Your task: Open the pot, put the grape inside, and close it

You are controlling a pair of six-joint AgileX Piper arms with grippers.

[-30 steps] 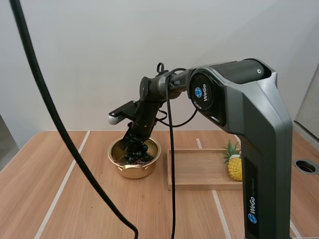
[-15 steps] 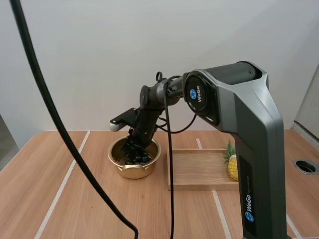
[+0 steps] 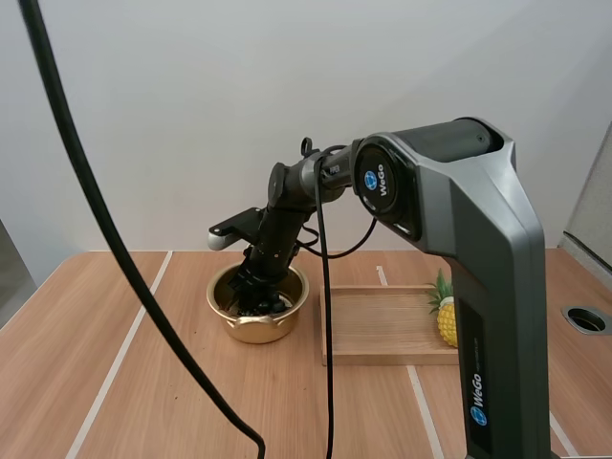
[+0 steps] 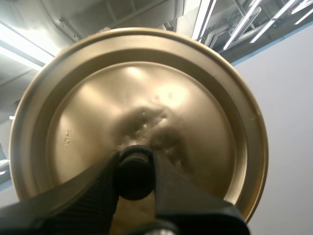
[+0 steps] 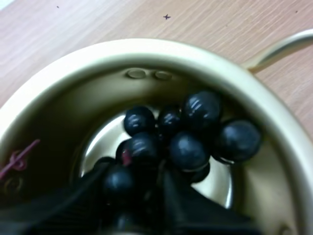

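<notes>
Placing step: right jaws down inside pot (image 3: 256, 330), releasing grapes (image 5: 188, 149); left jaws clenched on lid (image 4: 195, 98) knob (image 4: 133, 171). Next: withdraw, set lid on.

Center-left in the high view, the right pincer (image 3: 256, 298) is hiding in the pot (image 3: 251, 331), unreadably dark. The arm (image 3: 478, 287) is covering the wooden tray's (image 3: 382, 325) end; the lid (image 4: 195, 88) is overrunning its frame.

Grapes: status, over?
Right end effector down in pot, releasing grapes. Left end effector holds lid aloft. Pot open, right end effector in the way.
</notes>
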